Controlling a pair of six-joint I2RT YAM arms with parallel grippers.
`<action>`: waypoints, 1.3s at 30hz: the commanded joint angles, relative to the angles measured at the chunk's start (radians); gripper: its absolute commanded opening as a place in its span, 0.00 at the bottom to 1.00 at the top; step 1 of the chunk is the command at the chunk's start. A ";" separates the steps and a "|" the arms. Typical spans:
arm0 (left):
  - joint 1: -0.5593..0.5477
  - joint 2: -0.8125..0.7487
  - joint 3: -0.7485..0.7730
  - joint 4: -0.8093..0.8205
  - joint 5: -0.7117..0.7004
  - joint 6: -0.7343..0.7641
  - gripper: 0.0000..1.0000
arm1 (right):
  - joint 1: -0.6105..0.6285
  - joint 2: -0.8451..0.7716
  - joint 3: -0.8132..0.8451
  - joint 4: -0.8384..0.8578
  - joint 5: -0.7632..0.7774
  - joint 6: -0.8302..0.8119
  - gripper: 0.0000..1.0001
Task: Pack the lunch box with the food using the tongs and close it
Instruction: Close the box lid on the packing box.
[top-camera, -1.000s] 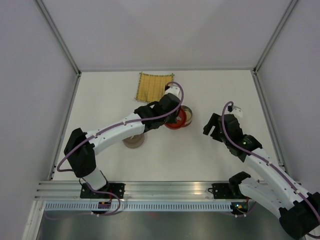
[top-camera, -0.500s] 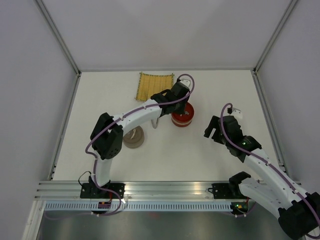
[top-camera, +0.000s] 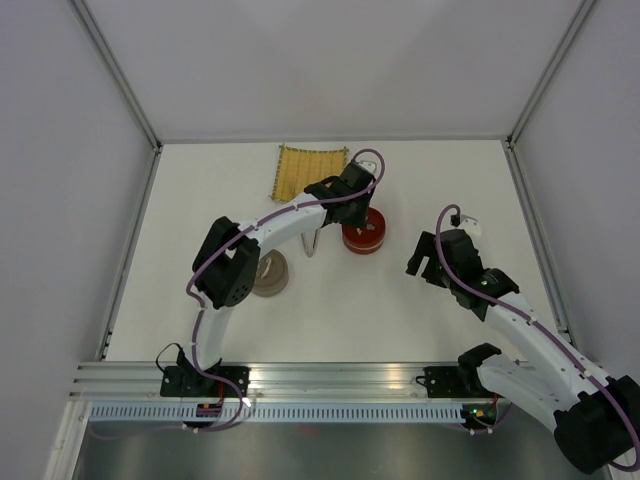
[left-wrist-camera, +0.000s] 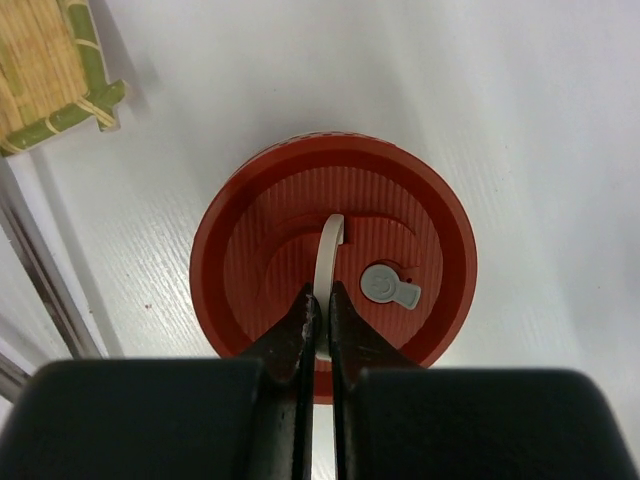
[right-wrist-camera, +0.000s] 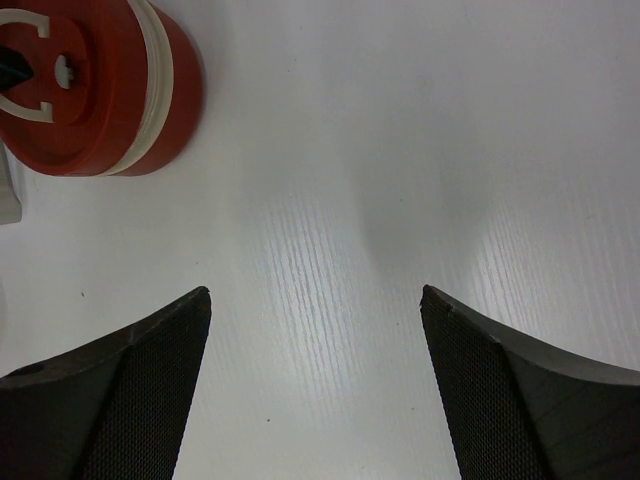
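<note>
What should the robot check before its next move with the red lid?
1. Are the left fingers shut on the white handle of the red lid? Ok.
2. Is the lid sitting flat on the red lunch box? Ok. Whether it is locked tight: cannot tell.
3. Is all the food inside? Cannot tell. The lid hides the inside and no food shows.
4. Are the right fingers open and apart from the lunch box? Ok.
5. Are the tongs lying apart from the lunch box? Ok.
</note>
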 joint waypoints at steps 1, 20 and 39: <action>0.001 0.020 0.041 0.013 0.005 -0.004 0.02 | -0.007 -0.010 0.005 0.032 -0.011 -0.008 0.92; -0.120 0.093 0.062 -0.082 -0.207 0.088 0.02 | -0.010 0.053 0.014 0.118 -0.059 0.001 0.77; -0.257 -0.188 -0.413 -0.060 -0.145 -0.140 0.02 | -0.013 0.180 0.046 0.299 -0.353 -0.014 0.01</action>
